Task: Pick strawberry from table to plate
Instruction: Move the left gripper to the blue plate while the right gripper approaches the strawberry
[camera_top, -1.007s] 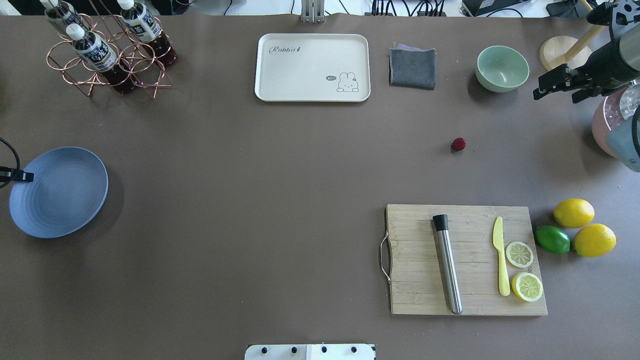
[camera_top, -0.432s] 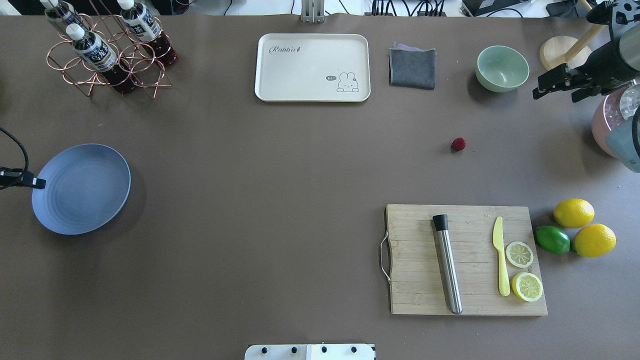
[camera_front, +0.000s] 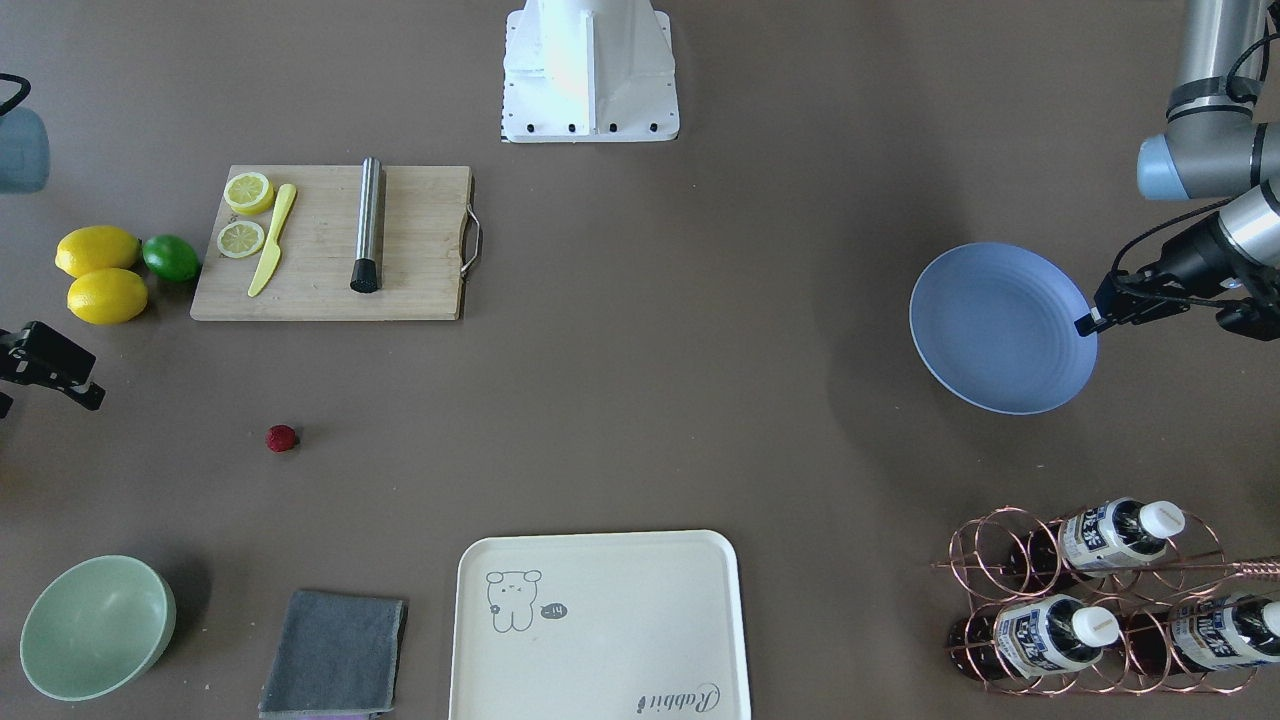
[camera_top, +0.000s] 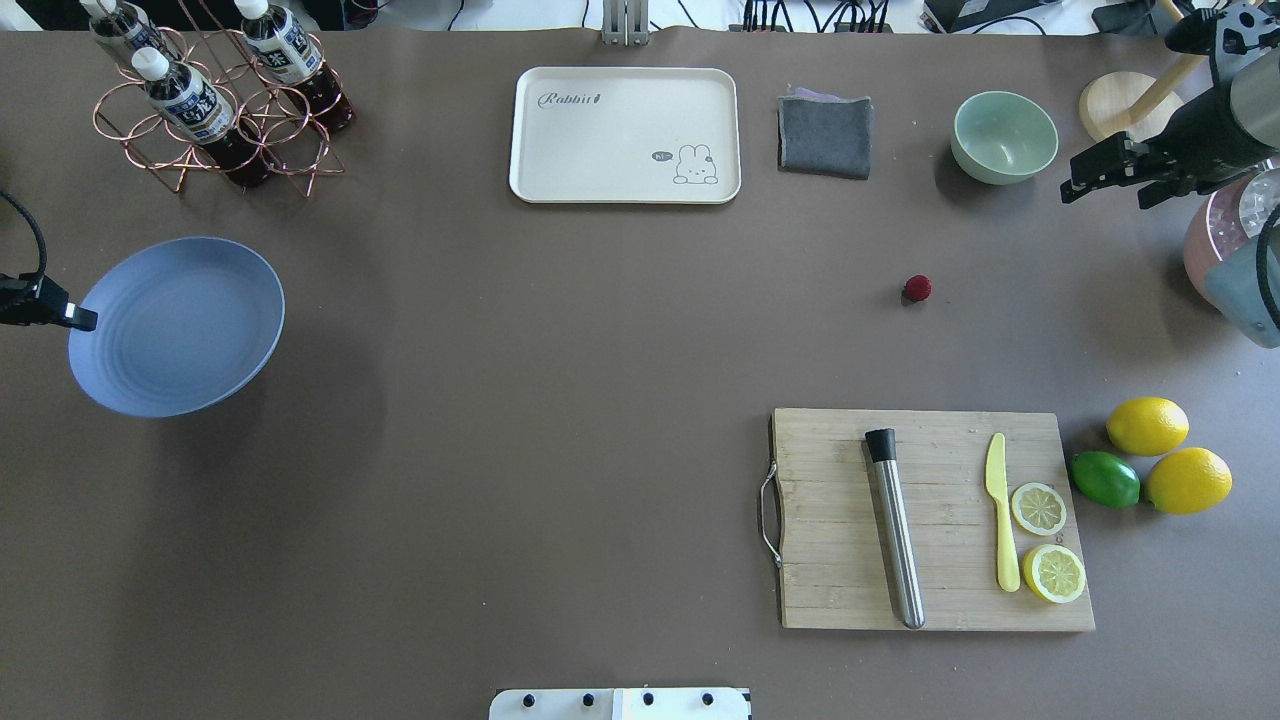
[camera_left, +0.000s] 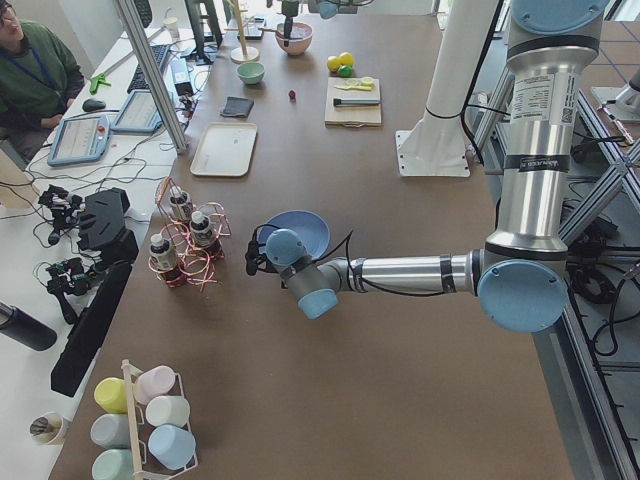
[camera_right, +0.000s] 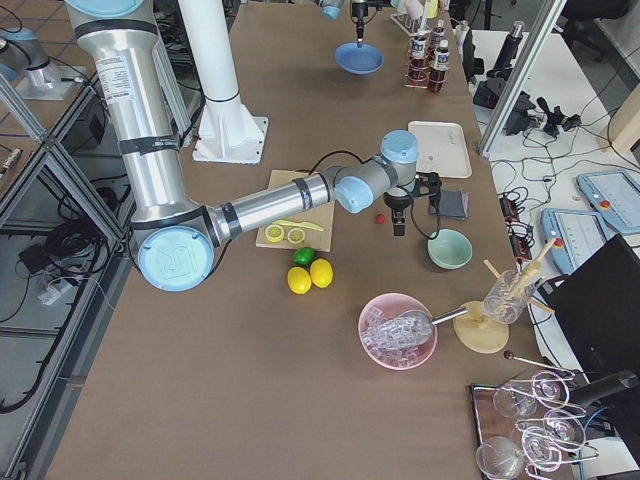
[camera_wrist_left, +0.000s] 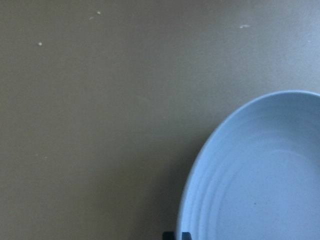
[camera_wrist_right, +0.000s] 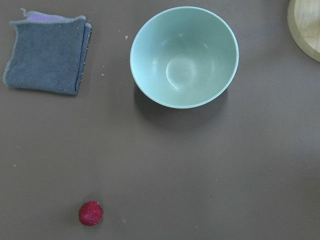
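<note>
The strawberry (camera_top: 918, 288), a small dark-red berry, lies on the brown table (camera_top: 560, 400) between the green bowl and the cutting board. It also shows low in the right wrist view as the strawberry (camera_wrist_right: 90, 213). My right gripper (camera_top: 1105, 193) hovers open and empty to the right of the bowl, well off from the berry. Far over at the table's left end, my left gripper (camera_top: 72, 317) is shut on the rim of the blue plate (camera_top: 180, 325). The plate (camera_front: 1000, 330) hangs tilted above the table and casts a shadow.
A wooden cutting board (camera_top: 830, 500) carries a steel tube, a yellow knife and lemon slices. Two lemons (camera_top: 1148, 425) and a lime (camera_top: 1105, 479) lie beside it. Along the far edge stand a green bowl (camera_top: 1004, 136), grey cloth (camera_top: 826, 136), cream tray (camera_top: 625, 135) and bottle rack (camera_top: 215, 100).
The left gripper has carried the plate up off the table, toward the far side and slightly inward. The right gripper shifted only a little. The strawberry stayed put.
</note>
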